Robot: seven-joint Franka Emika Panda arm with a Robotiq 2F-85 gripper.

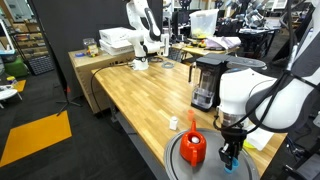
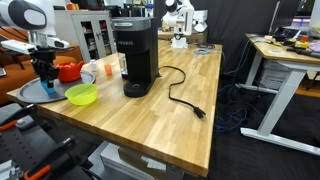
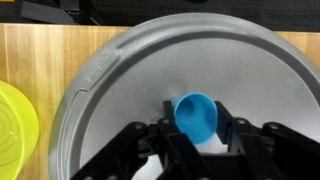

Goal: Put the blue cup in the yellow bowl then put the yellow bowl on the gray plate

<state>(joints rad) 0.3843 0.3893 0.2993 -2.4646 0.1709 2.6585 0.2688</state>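
Hand is low over the gray plate. Its fingers are pressed in on either side of the blue cup, so I am pinching it.

Wrist view: the cup is tilted, with its open mouth turned toward the camera, over the bare middle of the plate. I cannot tell whether its base touches the plate or hangs just above it.

The yellow bowl sits on the table just outside the plate's raised rim. It is cut off by the edge of the wrist view, so only part of it shows. In an exterior view the bowl stands upright on the wood, just beside the plate and apart from my hand.

In an exterior view a speck of blue shows between my fingertips. The red kettle stands on the plate, near the hand but not touching it. The white cylinder stands upright on the table, close to the plate's rim.

The black coffee machine is further back on the table. Its power cord trails across the wood toward the table's edge.
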